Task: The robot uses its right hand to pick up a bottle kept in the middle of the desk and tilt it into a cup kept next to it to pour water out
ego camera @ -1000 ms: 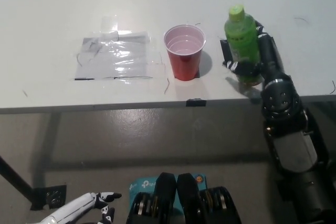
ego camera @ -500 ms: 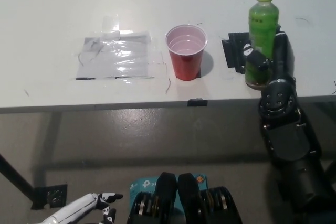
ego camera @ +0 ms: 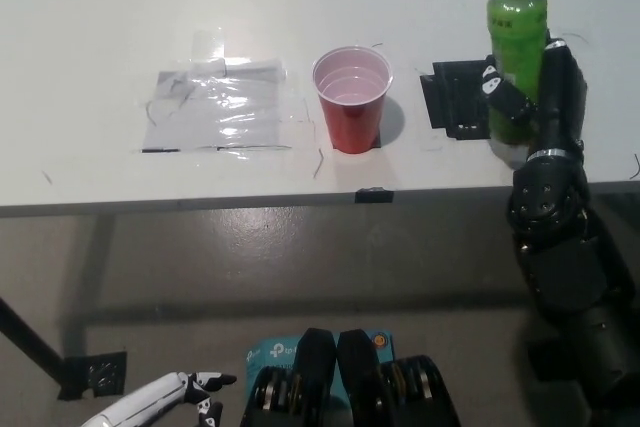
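Observation:
A green bottle (ego camera: 516,32) with a green cap stands upright near the desk's front right. My black right hand (ego camera: 535,97) is wrapped around its lower half, fingers closed on it. A red cup (ego camera: 351,99) with a pale inside stands upright on the desk, well to the left of the bottle. A black square mark (ego camera: 458,97) lies on the desk between cup and bottle. My white left hand (ego camera: 170,399) rests at the bottom left, below the desk, fingers apart and holding nothing.
Clear plastic taped flat (ego camera: 222,107) lies on the white desk (ego camera: 100,27) left of the cup. The desk's front edge (ego camera: 250,199) runs across the middle of the picture, with grey floor below it.
My right hand has carried the bottle to the right, away from the cup and off the black mark, which now shows. The cup and my left hand have stayed put.

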Robot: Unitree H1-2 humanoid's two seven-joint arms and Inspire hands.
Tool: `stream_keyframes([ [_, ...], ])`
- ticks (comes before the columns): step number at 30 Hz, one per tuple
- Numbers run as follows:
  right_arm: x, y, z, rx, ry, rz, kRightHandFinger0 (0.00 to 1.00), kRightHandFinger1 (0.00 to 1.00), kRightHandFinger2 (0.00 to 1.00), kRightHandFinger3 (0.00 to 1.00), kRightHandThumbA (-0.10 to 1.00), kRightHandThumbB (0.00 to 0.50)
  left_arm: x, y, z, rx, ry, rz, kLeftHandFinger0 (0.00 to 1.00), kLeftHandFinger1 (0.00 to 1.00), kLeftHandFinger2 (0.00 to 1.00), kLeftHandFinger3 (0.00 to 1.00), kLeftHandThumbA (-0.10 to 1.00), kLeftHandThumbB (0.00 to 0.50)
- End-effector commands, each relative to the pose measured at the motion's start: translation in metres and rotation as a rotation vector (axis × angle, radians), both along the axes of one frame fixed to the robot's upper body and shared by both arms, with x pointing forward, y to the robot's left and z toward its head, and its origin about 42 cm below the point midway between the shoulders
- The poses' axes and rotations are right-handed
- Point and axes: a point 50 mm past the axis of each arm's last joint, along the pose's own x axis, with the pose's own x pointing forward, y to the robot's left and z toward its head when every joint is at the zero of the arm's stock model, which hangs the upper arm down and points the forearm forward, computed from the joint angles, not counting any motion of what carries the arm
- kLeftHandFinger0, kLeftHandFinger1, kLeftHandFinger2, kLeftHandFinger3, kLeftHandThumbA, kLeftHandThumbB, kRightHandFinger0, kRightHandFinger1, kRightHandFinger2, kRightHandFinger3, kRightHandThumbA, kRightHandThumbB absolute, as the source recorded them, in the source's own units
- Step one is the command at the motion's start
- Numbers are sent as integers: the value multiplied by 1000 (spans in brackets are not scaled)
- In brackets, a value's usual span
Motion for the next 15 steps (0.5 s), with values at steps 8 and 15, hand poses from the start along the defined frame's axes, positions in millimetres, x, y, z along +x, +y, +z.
stream_keyframes([
  [8,-1,7,56,-260,-219,178,0,0,76,131,-100,67,6,2,10,33,-16,-24,1000,1000,1000,1000,1000,349],
  [15,-3,15,52,-433,-242,286,0,0,100,295,-100,69,7,1,11,43,-21,-28,1000,1000,1000,1000,1000,344],
])
